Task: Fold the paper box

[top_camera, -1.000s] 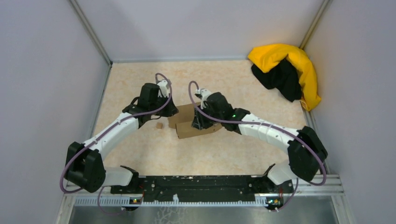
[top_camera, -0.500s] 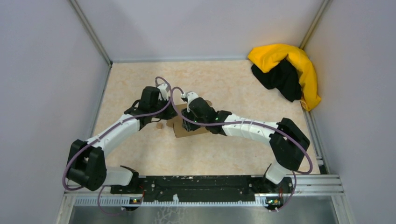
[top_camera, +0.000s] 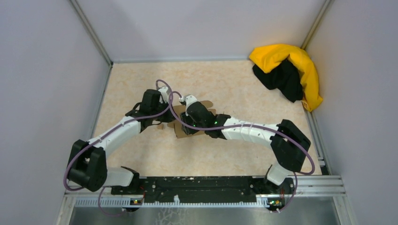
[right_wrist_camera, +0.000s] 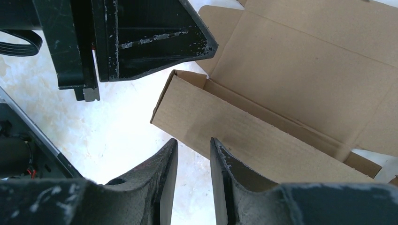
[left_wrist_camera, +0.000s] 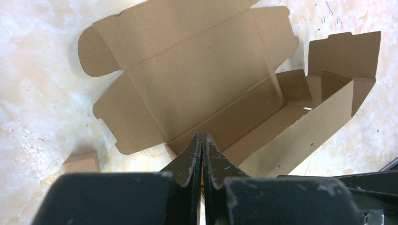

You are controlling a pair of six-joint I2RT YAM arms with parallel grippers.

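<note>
Box: paper box (left_wrist_camera: 197, 79), brown, lid flat, one long wall upright; mid-tabletop (top_camera: 225, 84), beneath both arms.
Left tool (left_wrist_camera: 202, 137): closed, tips at a box corner.
Right tool (right_wrist_camera: 193, 140): parted, beside the wall.
Around: cardboard scrap (left_wrist_camera: 82, 161) at 9 o'clock; cloth heap (top_camera: 286, 70) at 2 o'clock.

- one brown paper box (left_wrist_camera: 197, 79)
- one small cardboard scrap (left_wrist_camera: 82, 161)
- one yellow-and-black cloth heap (top_camera: 288, 72)
- two grippers in all, one left gripper (left_wrist_camera: 202, 140) and one right gripper (right_wrist_camera: 193, 150)
</note>
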